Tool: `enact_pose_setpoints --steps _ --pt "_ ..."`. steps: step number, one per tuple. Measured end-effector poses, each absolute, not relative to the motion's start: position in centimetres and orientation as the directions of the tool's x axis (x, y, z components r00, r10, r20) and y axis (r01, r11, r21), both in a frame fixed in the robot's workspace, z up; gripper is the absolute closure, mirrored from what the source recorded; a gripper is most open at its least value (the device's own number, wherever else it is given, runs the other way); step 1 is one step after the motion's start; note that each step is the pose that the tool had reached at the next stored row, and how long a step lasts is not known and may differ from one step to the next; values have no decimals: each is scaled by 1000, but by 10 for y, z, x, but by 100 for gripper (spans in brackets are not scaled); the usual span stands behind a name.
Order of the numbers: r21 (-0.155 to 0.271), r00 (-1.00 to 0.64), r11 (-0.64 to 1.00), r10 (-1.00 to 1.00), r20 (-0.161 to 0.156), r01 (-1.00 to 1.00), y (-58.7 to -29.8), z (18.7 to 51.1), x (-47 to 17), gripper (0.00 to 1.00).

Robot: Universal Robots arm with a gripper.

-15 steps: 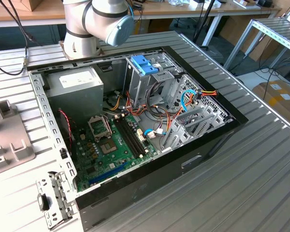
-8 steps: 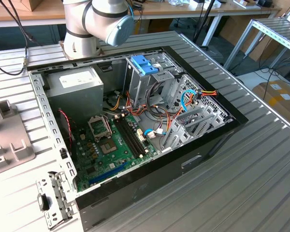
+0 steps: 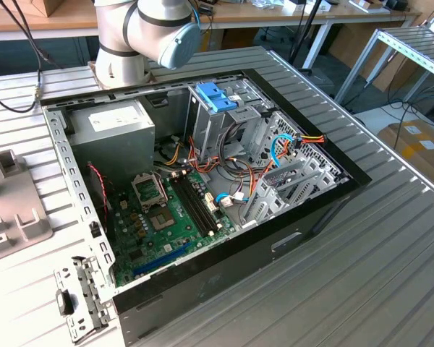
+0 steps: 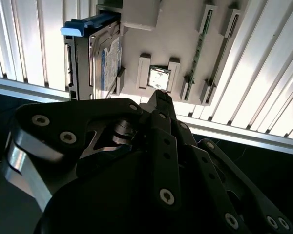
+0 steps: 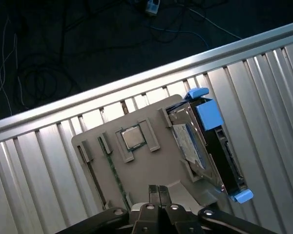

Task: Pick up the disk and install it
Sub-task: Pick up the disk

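- While the gripper (image 5: 158, 189) hung over the holder (image 5: 146, 170), its jaws were pressed together and pinched nothing; the tips also show in the second wrist view (image 4: 159, 96).
- Nearest the tips lay the holder's bare middle, then the chip (image 5: 133, 138) flat in its pocket, with a memory stick (image 5: 112, 168) on edge in a slot beyond it.
- On the chip's other side, the disk (image 5: 205, 146) stood on its long edge in the slot along the holder's side edge, with its label facing the chip and blue carrier tabs at both ends. Both wrist views show it (image 4: 95, 63) untouched and well apart from the tips.
- The holder sat near the edge of the bench (image 5: 39, 161), close to its rim rail.
- Farther off, in the exterior view, the open case (image 3: 304, 217) lay on the bench with its drive cage (image 3: 228, 119) beside loose cables (image 3: 275, 155).
- Risks, as I judged them:
  - Closed jaws lowered onto the disk would strike its top edge rather than straddle it.
  - A tip on the chip side could catch the slot's posts or scrape the chip.
  - A grip on the plastic carrier alone might flex and let the disk tilt or slip.
  - The cables could snag the disk at the cage.
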State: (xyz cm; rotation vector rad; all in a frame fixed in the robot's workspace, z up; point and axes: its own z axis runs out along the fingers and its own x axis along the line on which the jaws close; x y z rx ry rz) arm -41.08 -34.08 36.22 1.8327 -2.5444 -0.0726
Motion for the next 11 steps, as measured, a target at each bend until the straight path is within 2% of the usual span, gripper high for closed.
enact_pose_setpoints --steps 11 --pt "41 -223 222 -975 -23 -974 -341 362 -411 89"
